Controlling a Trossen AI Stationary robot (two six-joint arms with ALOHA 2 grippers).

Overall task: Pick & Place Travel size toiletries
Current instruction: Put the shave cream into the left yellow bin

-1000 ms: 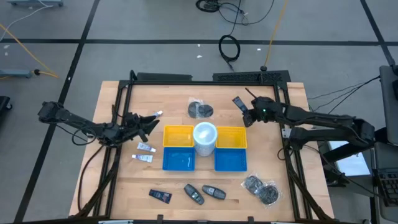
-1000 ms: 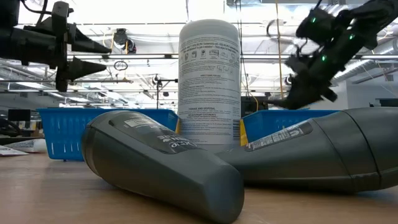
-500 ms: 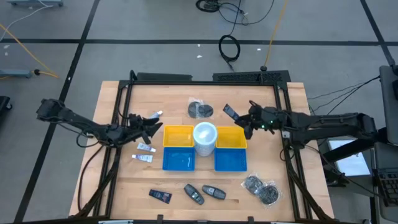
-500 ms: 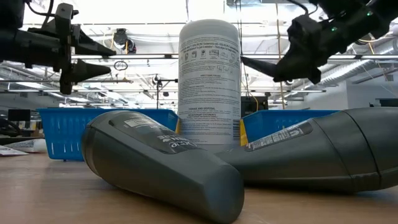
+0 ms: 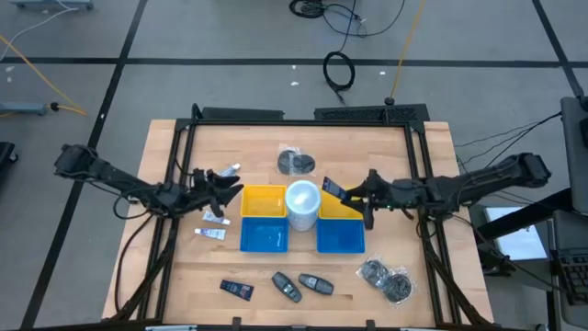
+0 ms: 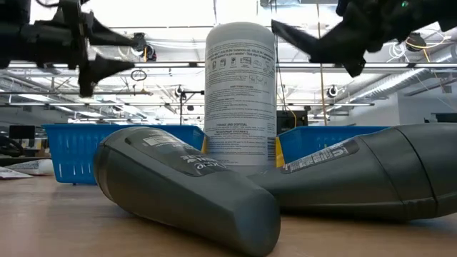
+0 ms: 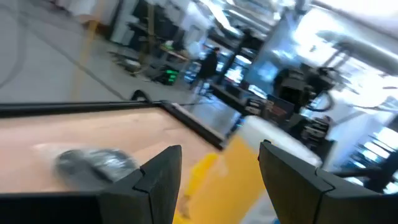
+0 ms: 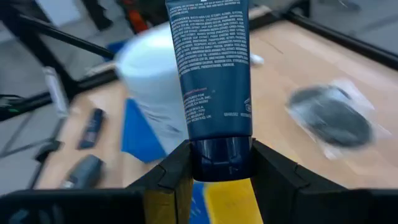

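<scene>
1. The right claw (image 5: 352, 196) grips a dark blue tube (image 8: 211, 68) by its cap end; in the right wrist view the two fingers pinch the dark cap and the tube body sticks straight out ahead of them.

2. In the high view that tube (image 5: 333, 188) hangs over the inner edge of the right yellow bin (image 5: 354, 210), just beside the white canister (image 5: 302, 204). Its long axis runs roughly in line with the right arm, pointing toward the canister.

3. The relation that matters, as I judge it: the held tube is already above the yellow bin, but a release here would mean a long drop, and the tip must stay clear of the canister.

4. The left claw (image 5: 223, 187) hovers with its fingers apart and nothing between them, just off the left yellow bin (image 5: 261, 200).

5. Three small white tubes lie on the surface (image 5: 432, 267) by the left claw: one (image 5: 228, 170) on the far side of it, two more (image 5: 217, 218) (image 5: 210, 233) on the near side, beside the left blue bin (image 5: 264, 237). All lie roughly crosswise to the surface's depth.

6. The left arm is far nearer these white tubes than the right arm.
</scene>
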